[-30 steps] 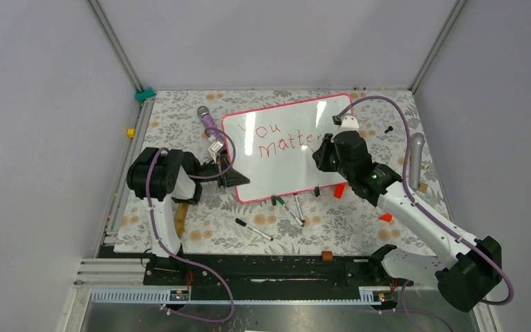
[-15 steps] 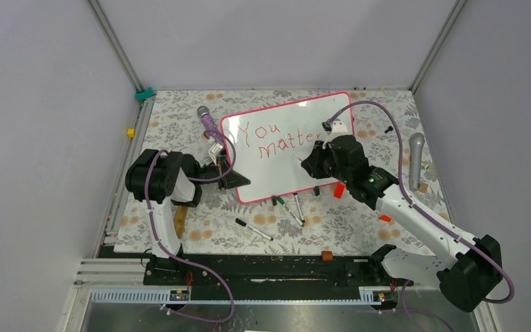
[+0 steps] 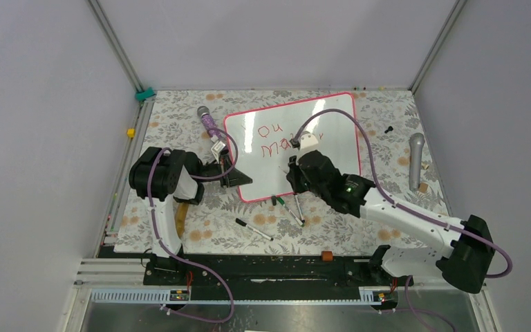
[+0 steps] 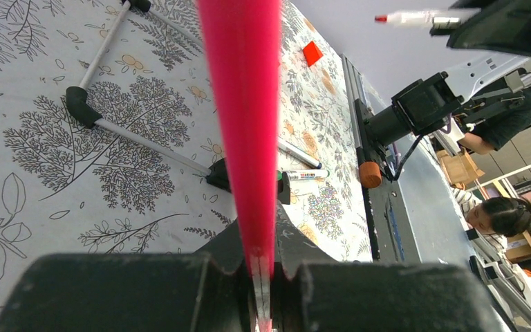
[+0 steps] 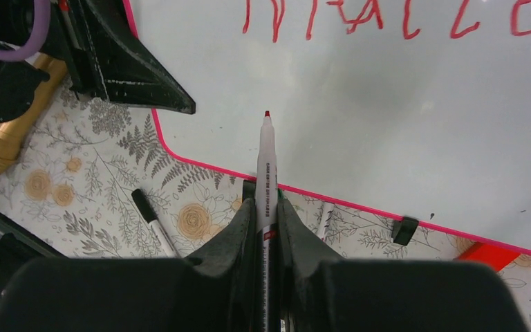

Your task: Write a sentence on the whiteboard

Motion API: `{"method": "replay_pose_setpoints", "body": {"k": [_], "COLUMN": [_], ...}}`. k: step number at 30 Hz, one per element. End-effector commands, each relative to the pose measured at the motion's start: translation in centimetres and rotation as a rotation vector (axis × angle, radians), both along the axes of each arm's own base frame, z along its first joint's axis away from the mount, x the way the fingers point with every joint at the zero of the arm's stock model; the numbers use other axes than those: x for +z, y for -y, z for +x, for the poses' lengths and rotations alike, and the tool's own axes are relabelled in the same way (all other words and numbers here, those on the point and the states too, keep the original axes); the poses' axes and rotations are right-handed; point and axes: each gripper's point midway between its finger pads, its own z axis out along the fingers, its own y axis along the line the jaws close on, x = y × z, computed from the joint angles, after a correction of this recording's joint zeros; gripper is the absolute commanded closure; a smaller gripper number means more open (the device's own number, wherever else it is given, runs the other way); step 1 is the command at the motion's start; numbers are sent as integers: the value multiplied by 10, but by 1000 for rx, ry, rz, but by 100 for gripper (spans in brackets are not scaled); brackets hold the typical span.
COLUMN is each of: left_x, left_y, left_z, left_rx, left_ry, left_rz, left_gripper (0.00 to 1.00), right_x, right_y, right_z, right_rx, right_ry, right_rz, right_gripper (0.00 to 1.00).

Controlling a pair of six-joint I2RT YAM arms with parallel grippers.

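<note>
Whiteboard (image 3: 335, 131), glossy white with a thin pink-red frame and rounded corners, lies skewed on the floral-patterned surface (image 3: 180, 124), centre to far. Its far edge sits close to the surface's far border.

Left gripper (image 3: 238, 178) is closed narrow on the board's left near frame edge. In the wrist view the pink edge runs straight between its fingers (image 4: 180, 290).

Right gripper (image 5: 266, 202) is clamped on one white marker with a red tip (image 5: 266, 155). The tip is over bare board just inside the near edge. Contact with the board: cannot tell.

Red handwritten sentence (image 3: 271, 133): two lines show on the board's left half and into the right, partly hidden by the right arm and its purple cable.

Open room: a bare white band between the lettering (image 5: 387, 17) and the near frame.

Count:
- Loose markers (image 3: 254, 229) by the near edge: at least three.
- Microphones: a purple one (image 3: 206, 119) to the left, a grey one (image 3: 415, 159) to the right.
- Black clip (image 5: 404, 229) on the near edge: one clear.
</note>
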Motion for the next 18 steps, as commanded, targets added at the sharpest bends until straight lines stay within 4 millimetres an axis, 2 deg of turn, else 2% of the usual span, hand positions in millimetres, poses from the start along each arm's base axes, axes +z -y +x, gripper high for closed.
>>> {"method": "replay_pose_setpoints", "body": {"k": [1, 8, 18], "left_x": [-23, -22, -22], "left_y": [6, 7, 7], "left_z": [-11, -10, -11], "left_rx": [-43, -43, -51], "left_ry": [-1, -15, -10], "left_rz": [21, 20, 19], "left_gripper": [100, 100, 100], "right_x": [12, 14, 19], "right_y": [-7, -6, -20], "right_z": [5, 13, 13], "right_rx": [-9, -2, 13], "right_ry": [77, 116, 74], "right_rz": [-58, -175, -357], "right_gripper": [100, 100, 100]}}
